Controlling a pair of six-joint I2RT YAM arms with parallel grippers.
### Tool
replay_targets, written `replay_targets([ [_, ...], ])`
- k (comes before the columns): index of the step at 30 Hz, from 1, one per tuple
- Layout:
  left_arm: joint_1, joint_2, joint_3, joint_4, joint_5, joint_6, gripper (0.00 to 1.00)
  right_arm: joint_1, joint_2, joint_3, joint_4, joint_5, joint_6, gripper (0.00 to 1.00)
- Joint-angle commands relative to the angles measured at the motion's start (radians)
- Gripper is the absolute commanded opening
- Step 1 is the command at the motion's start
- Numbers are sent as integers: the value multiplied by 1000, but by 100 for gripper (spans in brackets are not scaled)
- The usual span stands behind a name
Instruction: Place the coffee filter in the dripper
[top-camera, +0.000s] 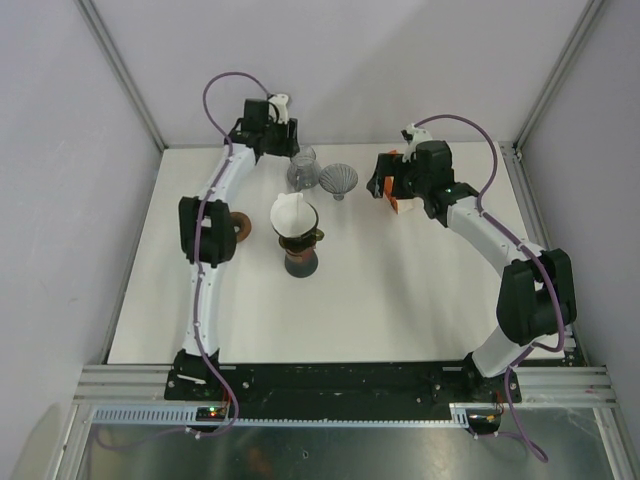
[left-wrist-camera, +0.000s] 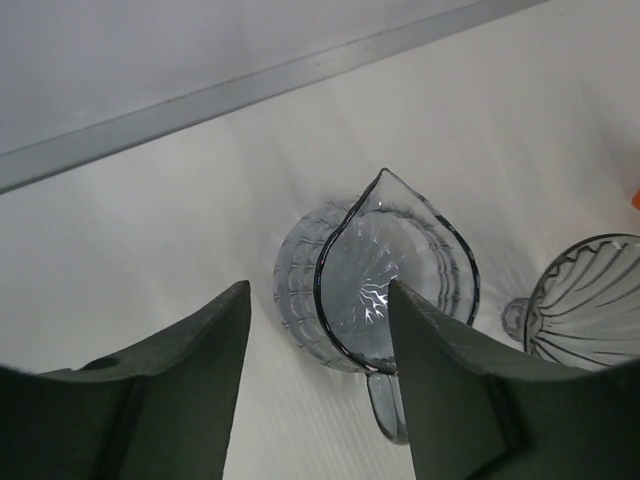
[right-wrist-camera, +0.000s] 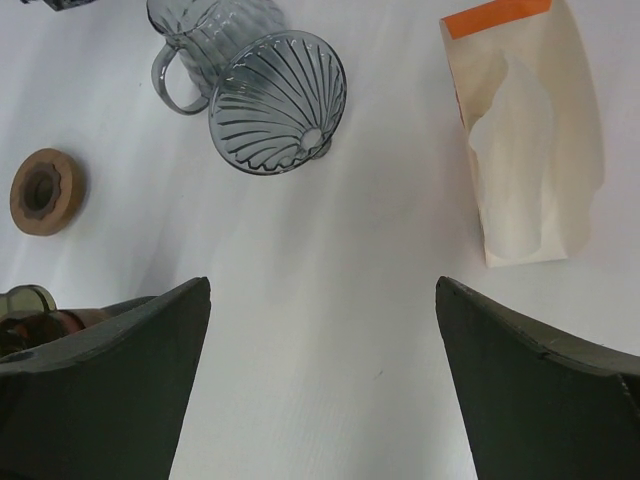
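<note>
A white paper coffee filter (top-camera: 292, 213) stands as a cone in a holder on a dark brown stand (top-camera: 300, 258) at the table's middle. A ribbed grey glass dripper (top-camera: 338, 180) sits at the back; in the right wrist view it (right-wrist-camera: 280, 100) looks tilted. My left gripper (top-camera: 290, 148) is open above a grey glass pitcher (left-wrist-camera: 395, 275), with the pitcher's handle by its right finger (left-wrist-camera: 450, 390). The dripper's rim (left-wrist-camera: 590, 300) shows at the right. My right gripper (right-wrist-camera: 322, 290) is open and empty over bare table, near an orange-topped filter packet (right-wrist-camera: 525, 130).
A brown wooden ring (top-camera: 240, 225) lies by the left arm and also shows in the right wrist view (right-wrist-camera: 45, 190). The pitcher (top-camera: 302, 168) stands just left of the dripper. The back wall rail (left-wrist-camera: 250, 85) runs close behind the pitcher.
</note>
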Motion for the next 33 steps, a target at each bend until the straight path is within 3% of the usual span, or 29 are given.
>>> replay_targets([
  [1, -16, 40, 42, 24, -47, -17, 60, -2, -14, 21, -6, 18, -28, 99],
  [6, -33, 63, 39, 24, -111, -11, 54, -5, -12, 21, -19, 13, -45, 99],
  [14, -41, 91, 40, 27, -182, 0, 34, -16, -19, 22, -26, -13, -69, 99],
  [22, -41, 65, -26, 25, -207, 39, 3, -34, -23, 21, -37, -30, -85, 99],
  [33, -18, -101, -69, 25, -229, 62, 0, -39, -46, 21, -58, -49, -95, 99],
])
